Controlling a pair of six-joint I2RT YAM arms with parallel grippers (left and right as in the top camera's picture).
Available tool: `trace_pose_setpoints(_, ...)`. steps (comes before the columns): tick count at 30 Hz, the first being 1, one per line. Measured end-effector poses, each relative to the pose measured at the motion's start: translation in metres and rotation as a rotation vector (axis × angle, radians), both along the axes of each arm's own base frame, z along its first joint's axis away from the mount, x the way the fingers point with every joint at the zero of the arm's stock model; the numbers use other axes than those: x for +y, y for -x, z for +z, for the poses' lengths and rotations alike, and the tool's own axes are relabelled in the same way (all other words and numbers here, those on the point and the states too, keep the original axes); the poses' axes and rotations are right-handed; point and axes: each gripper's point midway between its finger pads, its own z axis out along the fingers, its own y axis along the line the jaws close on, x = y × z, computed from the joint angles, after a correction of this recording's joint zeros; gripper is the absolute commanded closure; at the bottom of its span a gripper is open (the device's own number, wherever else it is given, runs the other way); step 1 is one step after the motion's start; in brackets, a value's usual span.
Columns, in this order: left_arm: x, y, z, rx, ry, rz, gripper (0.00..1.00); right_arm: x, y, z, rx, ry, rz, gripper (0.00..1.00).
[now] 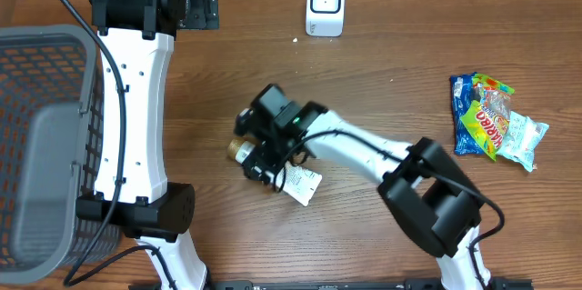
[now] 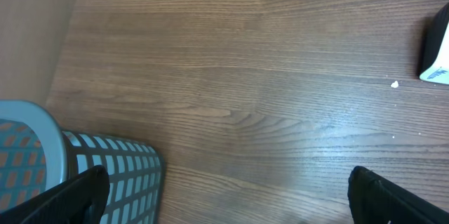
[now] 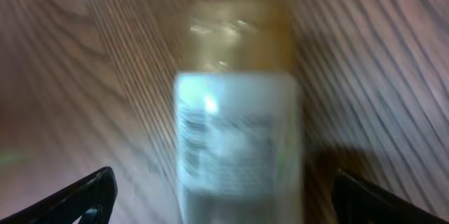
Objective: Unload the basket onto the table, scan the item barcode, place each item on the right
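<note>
Right tool gapes astride bottle; scanner, snack packets well apart.

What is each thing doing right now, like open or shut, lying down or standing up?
Bottle: lying on its side, not gripped.
Right gripper: open, above the bottle.
Left gripper: open, empty.
Scanner: standing upright.
Snack bags: lying flat, overlapping.
Basket: upright, top open.
</note>
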Motion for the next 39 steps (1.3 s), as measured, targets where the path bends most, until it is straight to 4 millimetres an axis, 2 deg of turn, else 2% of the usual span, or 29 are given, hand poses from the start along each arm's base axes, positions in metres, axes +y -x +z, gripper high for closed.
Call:
trace_pose_setpoints(1, 0.0, 0.0, 0.0, 0.0, 0.0, 0.0, 0.0, 0.003, 0.003, -0.003, -0.034, 0.02, 0.019, 0.04)
trace_pose_setpoints(3, 0.0, 0.0, 0.0, 0.0, 0.0, 0.0, 0.0, 0.008, 0.008, -0.012, -0.092, 0.066, 0.051, 0.18)
trace_pose_setpoints(5, 0.0, 0.0, 0.0, 0.0, 0.0, 0.0, 0.01, 0.009, 0.011, -0.019, -0.135, 0.108, 0.063, 0.26)
trace_pose_setpoints(11, 0.0, 0.0, 0.0, 0.0, 0.0, 0.0, 0.0, -0.005, -0.012, -0.022, -0.195, 0.17, -0.03, 0.4)
trace_pose_setpoints(15, 0.0, 0.0, 0.0, 0.0, 0.0, 0.0, 0.01, -0.026, -0.039, -0.023, -0.179, 0.182, -0.17, 0.43)
trace_pose_setpoints(20, 0.0, 0.0, 0.0, 0.0, 0.0, 0.0, 0.0, -0.058, -0.076, -0.022, -0.133, 0.18, -0.402, 0.42)
trace_pose_setpoints(25, 0.0, 0.0, 0.0, 0.0, 0.0, 0.0, 0.0, -0.089, -0.107, -0.02, -0.01, 0.121, -0.674, 0.42)
trace_pose_setpoints(31, 0.0, 0.0, 0.0, 0.0, 0.0, 0.0, 0.01, -0.108, -0.128, -0.013, 0.189, -0.013, -0.883, 0.44)
trace_pose_setpoints(39, 0.0, 0.0, 0.0, 0.0, 0.0, 0.0, 0.0, -0.131, -0.146, -0.01, 0.309, -0.087, -0.998, 0.46)
